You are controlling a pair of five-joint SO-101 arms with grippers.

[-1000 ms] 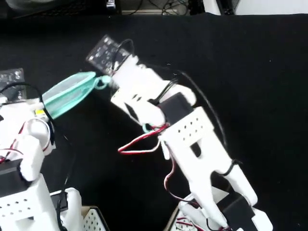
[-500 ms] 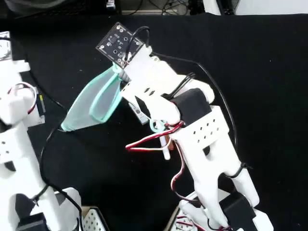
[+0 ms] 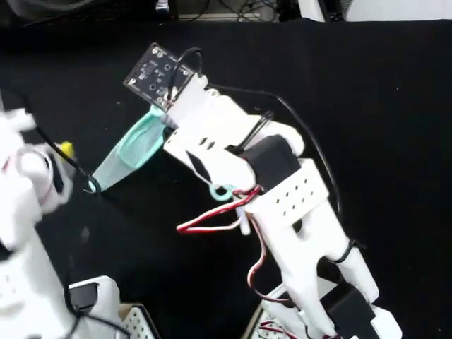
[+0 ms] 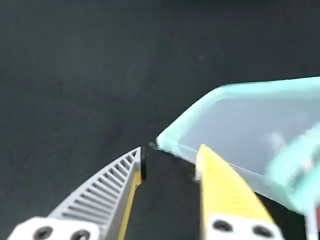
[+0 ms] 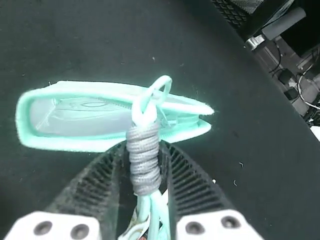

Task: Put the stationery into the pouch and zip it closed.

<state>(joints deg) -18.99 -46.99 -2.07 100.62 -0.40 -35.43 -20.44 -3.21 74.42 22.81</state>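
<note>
Where the 2 arms rise from the 6 o'clock edge of the black table (image 3: 381,106), the left arm (image 3: 25,233) stands at 8 o'clock and the right arm (image 3: 296,212) slants from 5 o'clock toward 11. Farther out, the teal pouch (image 3: 131,150) sits at 10 o'clock, tilted, its lower corner toward 8 and its upper end toward 11. The left gripper (image 4: 167,162) stands parted, 1 grey finger and 1 yellow, with that lower corner just past the tips (touching or not, I cannot tell). The right gripper (image 5: 144,145) is clamped on the grey-bound cord (image 5: 144,167) at the pouch's upper end, a teal loop (image 5: 152,95) poking beyond its fingers.
</note>
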